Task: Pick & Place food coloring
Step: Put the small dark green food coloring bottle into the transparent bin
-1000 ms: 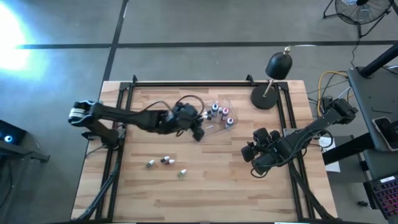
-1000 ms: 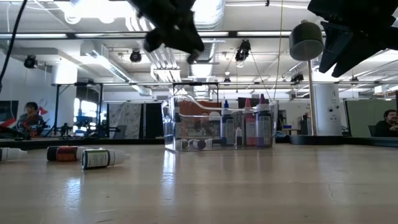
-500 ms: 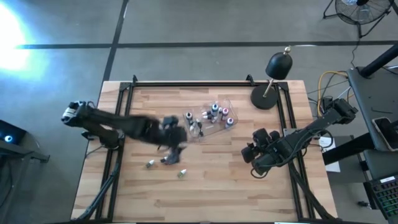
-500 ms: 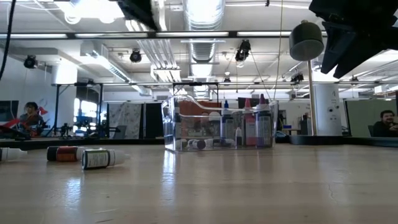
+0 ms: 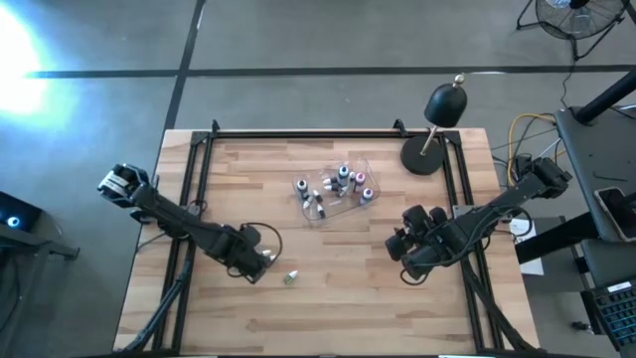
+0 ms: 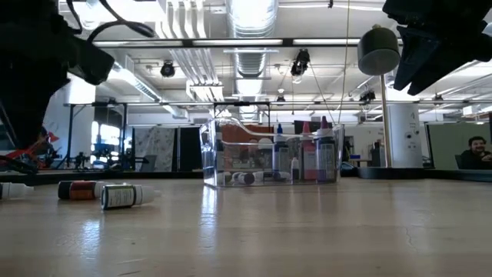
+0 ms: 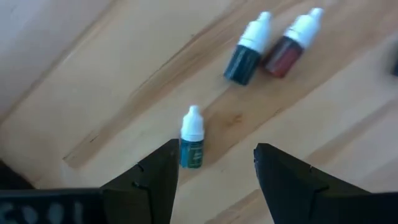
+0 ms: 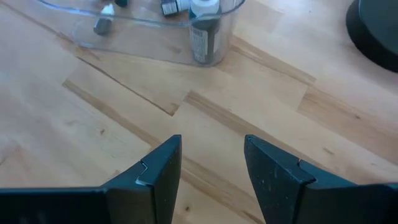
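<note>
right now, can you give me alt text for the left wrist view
The left pincer, open and empty, hangs over a light wooden table with a small green white-capped dropper bottle lying just ahead of it. Farther off, a dark teal bottle and a red bottle lie side by side.

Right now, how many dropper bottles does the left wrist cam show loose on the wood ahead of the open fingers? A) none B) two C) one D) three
D: the left gripper is open and empty over a green bottle lying on the wood, with a dark teal bottle and a red bottle side by side farther off.
</note>
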Tool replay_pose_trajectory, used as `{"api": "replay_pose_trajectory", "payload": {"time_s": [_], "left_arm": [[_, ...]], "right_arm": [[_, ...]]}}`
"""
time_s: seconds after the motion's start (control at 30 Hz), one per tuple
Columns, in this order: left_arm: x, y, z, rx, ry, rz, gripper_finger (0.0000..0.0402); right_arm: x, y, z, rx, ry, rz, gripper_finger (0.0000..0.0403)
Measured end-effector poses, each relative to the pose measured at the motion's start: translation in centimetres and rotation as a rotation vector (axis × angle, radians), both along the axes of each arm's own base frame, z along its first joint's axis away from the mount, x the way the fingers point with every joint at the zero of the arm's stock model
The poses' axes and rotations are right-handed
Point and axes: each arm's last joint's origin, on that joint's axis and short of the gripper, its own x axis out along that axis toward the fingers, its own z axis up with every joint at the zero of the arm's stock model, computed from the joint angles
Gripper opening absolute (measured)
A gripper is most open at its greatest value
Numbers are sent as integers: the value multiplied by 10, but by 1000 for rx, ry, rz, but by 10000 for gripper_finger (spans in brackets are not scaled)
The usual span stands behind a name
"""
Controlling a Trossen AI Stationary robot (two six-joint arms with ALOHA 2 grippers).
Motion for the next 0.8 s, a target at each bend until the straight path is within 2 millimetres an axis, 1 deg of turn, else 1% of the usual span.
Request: {"api": "replay_pose_trajectory", "payload": {"time_s": [0.17,0.33,0.57,0.7,0.8], "left_arm": [[-4,4,-9,13,29,30,183],[-12,8,-24,10,69,35,183],[-10,8,-38,-22,8,39,183],[-14,10,-43,-16,19,37,181],[-16,11,-47,-14,22,38,171]], "right_arm": [[1,0,0,-3,-6,-3,169],[1,0,0,0,-10,-4,169],[1,0,0,1,-11,-6,169],[1,0,0,2,-13,-6,169],[1,0,0,3,-13,-6,169]]}}
